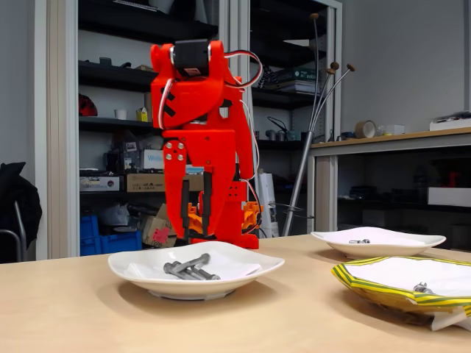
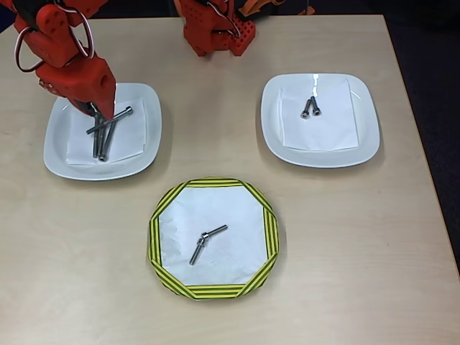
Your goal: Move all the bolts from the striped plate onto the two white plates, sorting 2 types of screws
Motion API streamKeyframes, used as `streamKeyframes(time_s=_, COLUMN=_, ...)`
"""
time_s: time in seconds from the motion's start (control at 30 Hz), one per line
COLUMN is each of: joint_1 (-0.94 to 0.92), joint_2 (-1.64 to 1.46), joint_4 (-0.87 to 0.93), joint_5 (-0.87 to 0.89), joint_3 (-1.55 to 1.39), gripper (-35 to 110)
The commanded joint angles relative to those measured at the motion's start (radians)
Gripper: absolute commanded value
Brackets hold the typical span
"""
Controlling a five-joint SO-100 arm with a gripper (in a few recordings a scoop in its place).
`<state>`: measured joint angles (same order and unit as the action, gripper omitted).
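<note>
Pincer (image 1: 196,220) hangs fingers-down over the back part of the left white plate (image 1: 243,266), its two dark fingers (image 1: 185,209) standing slightly apart with nothing between them; in the overhead view the pincer (image 2: 95,109) sits at the upper middle of that plate (image 2: 147,108), mostly hidden under the red arm, right above the heads of the long bolts (image 2: 100,140). Those long bolts lie in a loose crossed pile on a white paper sheet (image 2: 129,147) in the plate; in the fixed view they (image 1: 188,268) rest just below the fingertips, and whether the tips touch them I cannot tell.

On the striped plate (image 2: 215,290), nearest the front edge of the desk (image 2: 72,273) in the overhead view, two bolts (image 2: 204,241) remain in the white centre, lying end to end in a shallow angle, touching or nearly so where they meet. In the fixed view one bolt head (image 1: 421,287) peeks over the striped rim (image 1: 368,288) at the right.

On the right white plate (image 2: 366,144) lie two short bolts (image 2: 310,108) side by side on their own paper sheet, near its upper left part; the fixed view shows them (image 1: 359,240) as a small grey shape on the far plate (image 1: 412,244).

At the back edge of the desk stands the red arm's base (image 2: 215,32), and beyond it dark shelving (image 1: 118,110) crowded with boxes.
</note>
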<state>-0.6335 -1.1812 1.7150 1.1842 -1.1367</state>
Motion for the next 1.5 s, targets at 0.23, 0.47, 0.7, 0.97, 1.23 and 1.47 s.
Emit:
streamKeyframes(time_s=0.23, joint_1=0.175, joint_2=-0.051, joint_4=-0.055, joint_5=0.054, joint_3=0.101, gripper=7)
streamKeyframes(time_s=0.47, joint_1=0.407, joint_2=0.014, joint_4=-0.267, joint_5=0.184, joint_3=0.135, gripper=8)
streamKeyframes(time_s=0.7, joint_1=0.561, joint_2=0.12, joint_4=-0.512, joint_5=0.321, joint_3=0.144, gripper=9)
streamKeyframes(time_s=0.97, joint_1=0.649, joint_2=0.152, joint_4=-0.675, joint_5=0.423, joint_3=0.149, gripper=12)
streamKeyframes(time_s=1.23, joint_1=0.661, joint_2=0.183, joint_4=-0.759, joint_5=0.463, joint_3=0.121, gripper=13)
streamKeyframes(time_s=1.47, joint_1=0.635, joint_2=0.236, joint_4=-0.854, joint_5=0.466, joint_3=0.08, gripper=12)
